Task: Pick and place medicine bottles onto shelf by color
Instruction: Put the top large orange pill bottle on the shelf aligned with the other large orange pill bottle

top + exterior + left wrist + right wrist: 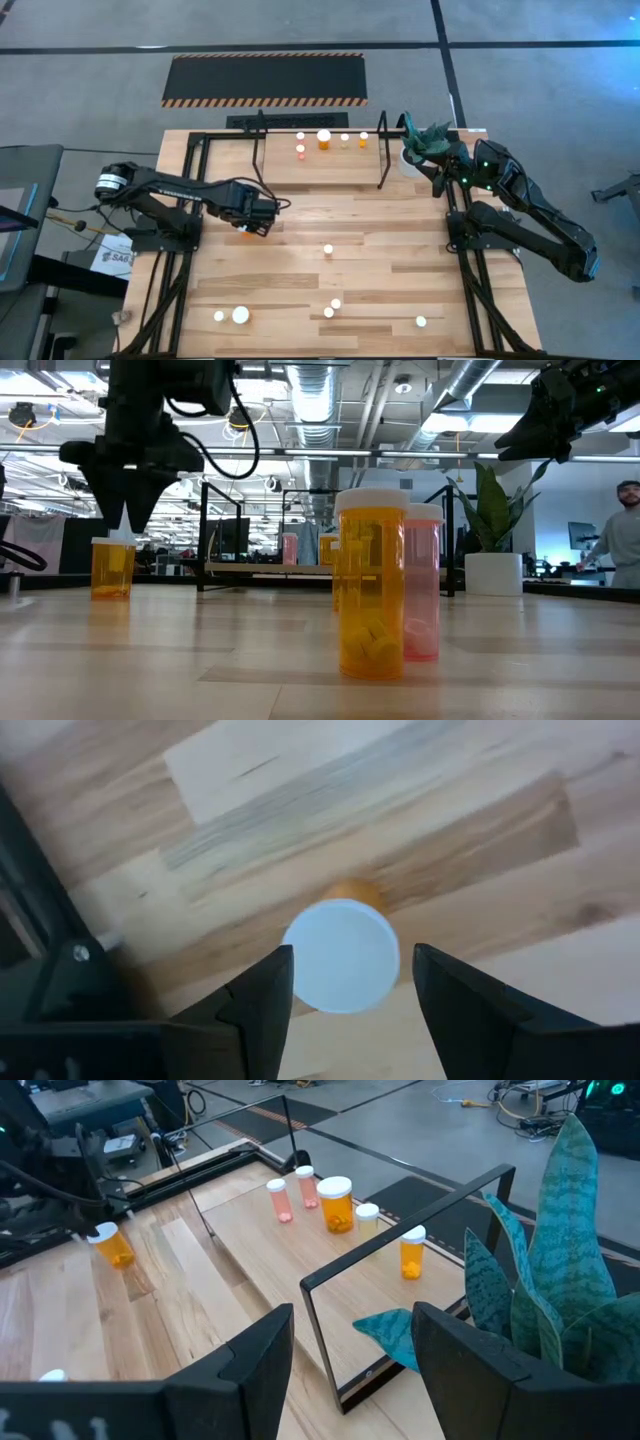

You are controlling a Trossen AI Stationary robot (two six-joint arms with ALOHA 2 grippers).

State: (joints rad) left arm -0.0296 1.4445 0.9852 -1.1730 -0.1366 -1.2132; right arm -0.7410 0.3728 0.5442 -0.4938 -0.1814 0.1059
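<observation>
An orange medicine bottle with a white cap (342,955) stands upright on the wooden table near its left side (245,233). My left gripper (352,960) points straight down just above it, open, with a finger on either side of the cap and clear of it (130,525). The shelf (320,165) stands at the far edge and carries two pink bottles (279,1200), a large orange one (336,1203), a pale one (367,1217) and a small orange one (412,1252). My right gripper (352,1320) waits open at the far right, by the plant.
Several loose bottles stand on the table's middle and near part (328,249) (241,315) (421,322); two show close in the low view (372,585). A potted plant (425,140) sits by the shelf's right post. A person (620,535) stands beyond the table.
</observation>
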